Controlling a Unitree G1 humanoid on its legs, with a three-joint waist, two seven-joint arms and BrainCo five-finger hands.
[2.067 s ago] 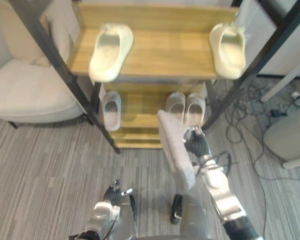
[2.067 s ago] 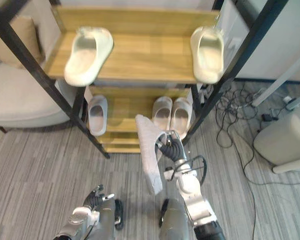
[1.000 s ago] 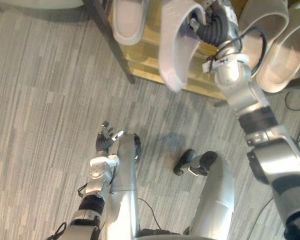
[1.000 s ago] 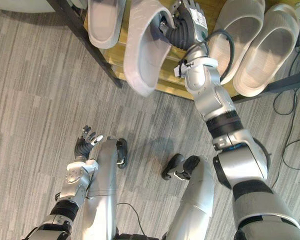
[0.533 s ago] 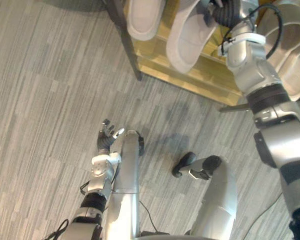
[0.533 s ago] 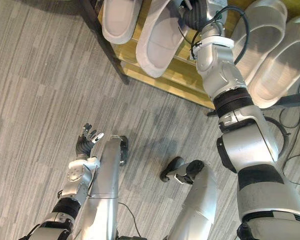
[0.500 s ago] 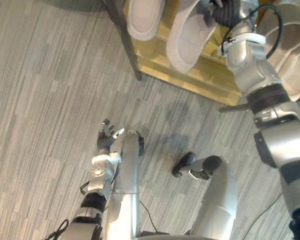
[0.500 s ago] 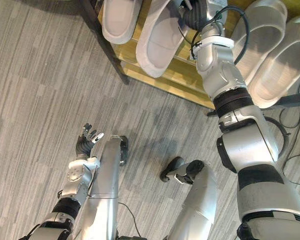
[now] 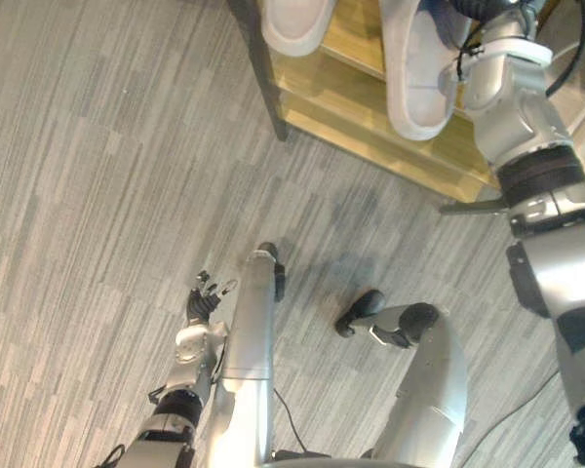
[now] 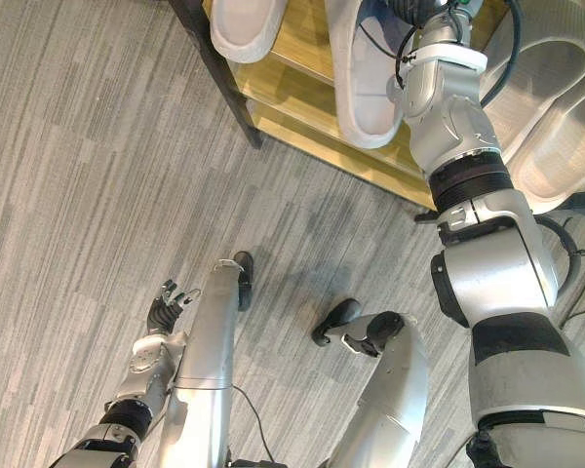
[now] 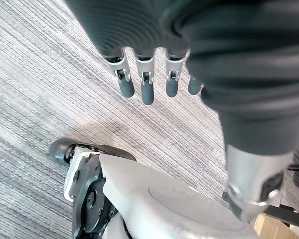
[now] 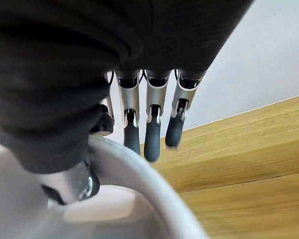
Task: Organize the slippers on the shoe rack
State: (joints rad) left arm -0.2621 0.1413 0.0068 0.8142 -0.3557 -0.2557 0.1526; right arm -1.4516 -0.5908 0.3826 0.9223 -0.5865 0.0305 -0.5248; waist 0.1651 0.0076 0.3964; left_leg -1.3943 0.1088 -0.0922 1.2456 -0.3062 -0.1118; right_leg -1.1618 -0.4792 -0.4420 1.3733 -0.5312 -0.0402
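A pale grey slipper (image 10: 363, 78) lies on the wooden lower shelf (image 9: 370, 141), its heel near the front edge. A matching slipper (image 10: 244, 21) sits to its left with a gap between them. My right hand (image 10: 421, 12) is at the slipper's right rim. In the right wrist view its fingers (image 12: 148, 137) reach straight past the white rim (image 12: 139, 174), open over the shelf board. My left hand (image 9: 203, 300) hangs low by the floor, and its fingers (image 11: 145, 85) are straight and empty.
Two more light slippers (image 10: 556, 58) lie side by side on the same shelf, right of my right arm. A black frame post (image 9: 258, 58) stands at the rack's left front. Grey striped carpet (image 9: 97, 175) spreads in front of the rack.
The view has shifted. The slipper has gone further onto the shelf and settled flat. My right hand's fingers have straightened from their curl round it. The left hand stays open.
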